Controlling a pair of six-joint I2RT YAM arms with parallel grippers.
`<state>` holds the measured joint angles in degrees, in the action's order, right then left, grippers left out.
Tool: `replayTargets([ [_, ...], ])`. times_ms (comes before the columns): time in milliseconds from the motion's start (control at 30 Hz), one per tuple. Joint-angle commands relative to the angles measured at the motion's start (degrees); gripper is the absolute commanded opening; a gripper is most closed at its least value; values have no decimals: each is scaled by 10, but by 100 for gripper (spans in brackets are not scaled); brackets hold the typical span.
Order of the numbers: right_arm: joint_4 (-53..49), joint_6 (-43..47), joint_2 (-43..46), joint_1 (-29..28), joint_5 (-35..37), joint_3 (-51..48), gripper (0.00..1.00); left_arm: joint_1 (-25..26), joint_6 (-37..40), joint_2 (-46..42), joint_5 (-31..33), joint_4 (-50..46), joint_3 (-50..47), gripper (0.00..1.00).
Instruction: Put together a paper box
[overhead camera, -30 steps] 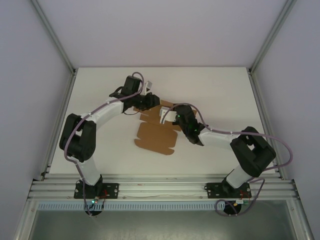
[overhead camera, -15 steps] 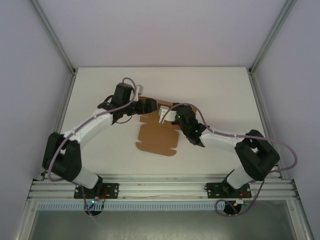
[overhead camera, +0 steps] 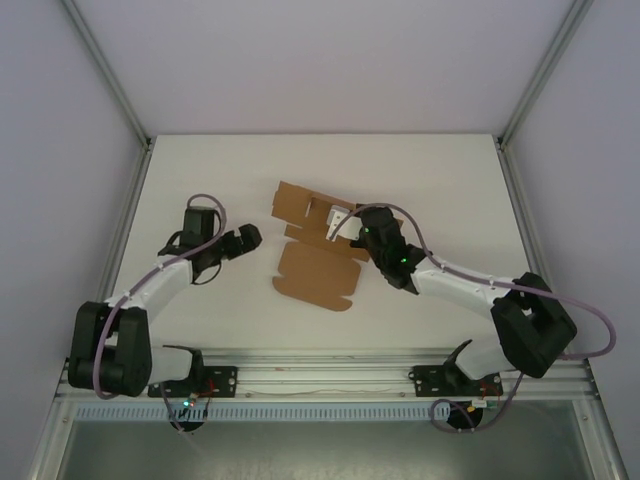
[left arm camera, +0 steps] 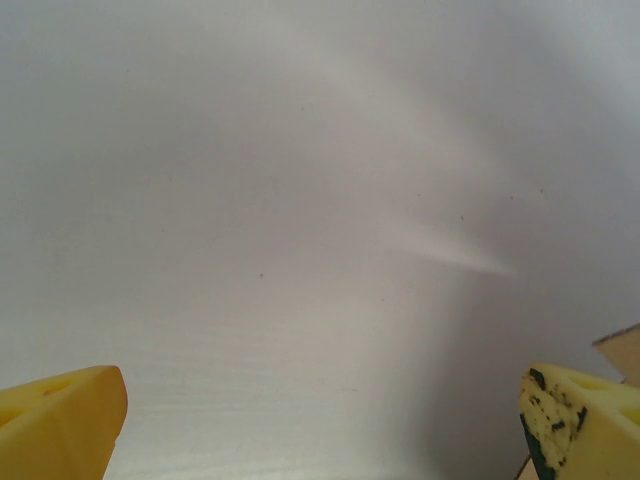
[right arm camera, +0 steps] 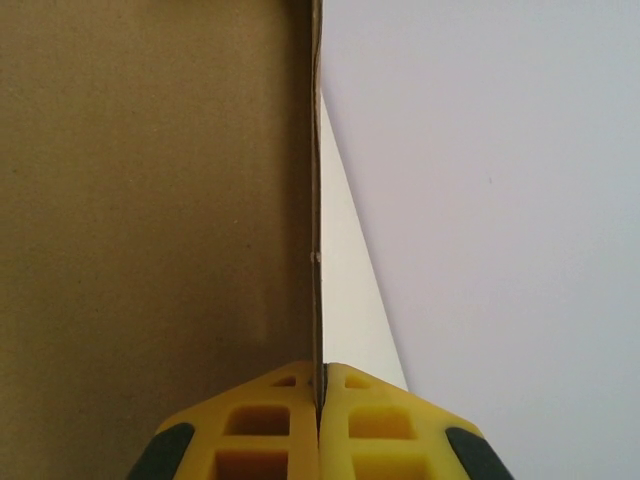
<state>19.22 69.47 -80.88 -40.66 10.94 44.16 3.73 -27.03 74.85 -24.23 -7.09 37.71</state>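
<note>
Top external view: the paper box (overhead camera: pixel 315 272), a brown cardboard sheet with creases and tabs, stands partly folded near the middle of the white table (overhead camera: pixel 440 175). The right gripper (overhead camera: pixel 338 222) is clamped on an edge of the sheet's far part, its yellow fingers (right arm camera: pixel 270 420) pressed together on the cardboard. The left gripper (overhead camera: pixel 247 238) sits to the sheet's left, clear of it, its jaws wide apart and holding nothing.

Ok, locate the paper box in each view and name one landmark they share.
Top external: the paper box stands mid-table as a partly folded sheet, with one far flap pinched by the right end effector.
Left wrist: its brown corner sits low at the right edge.
Right wrist: it covers the left half, with an edge-on flap clamped between the yellow fingers.
Shared landmark: the white table.
</note>
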Motion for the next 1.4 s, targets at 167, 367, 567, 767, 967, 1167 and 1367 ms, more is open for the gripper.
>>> replayTargets([
  [167,-25,-59,9,1,-31,30,0,1,-11,103,-45,127,14,97],
  [367,-38,-71,9,1,-40,38,0,20,2,130,-158,235,-1,93],
  [567,-38,-73,3,1,-39,42,0,40,-2,145,-205,286,-5,90],
  [767,-44,-78,0,1,-43,38,0,49,-15,154,-248,318,-6,88],
  [967,-40,-79,0,-4,-40,33,0,57,-40,162,-278,354,-3,87],
  [1167,-28,-80,-3,-9,-40,32,0,74,-30,172,-284,349,16,84],
  [1367,-36,-92,-1,-9,-48,35,0,80,-67,195,-349,476,-1,66],
])
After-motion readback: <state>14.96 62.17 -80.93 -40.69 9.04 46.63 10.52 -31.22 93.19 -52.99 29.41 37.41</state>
